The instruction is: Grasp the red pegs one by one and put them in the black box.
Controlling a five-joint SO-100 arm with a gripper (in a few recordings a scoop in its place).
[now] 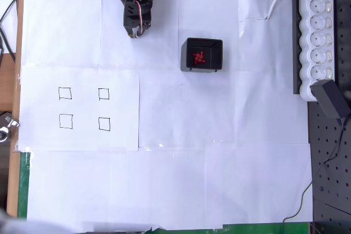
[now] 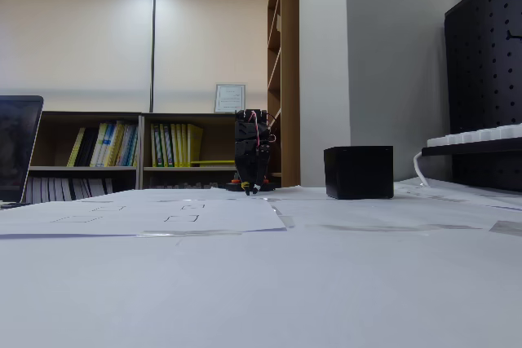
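Overhead, red pegs (image 1: 198, 57) lie clustered inside black box (image 1: 202, 54), at four o'clock from gripper (image 1: 135, 34), whose jaw state is indiscernible. Fixed view: box's outer wall (image 2: 358, 172), contents hidden.

— Where are the pegs (image 1: 198, 57)?
— In the box (image 1: 202, 43), clustered at its middle, in the overhead view.
— And the arm?
— Its hand (image 1: 136, 33) sits left of the box, at the table's (image 1: 219, 179) top edge; four drawn squares (image 1: 84, 108) lie lower left, a power strip (image 1: 317, 26) far right.
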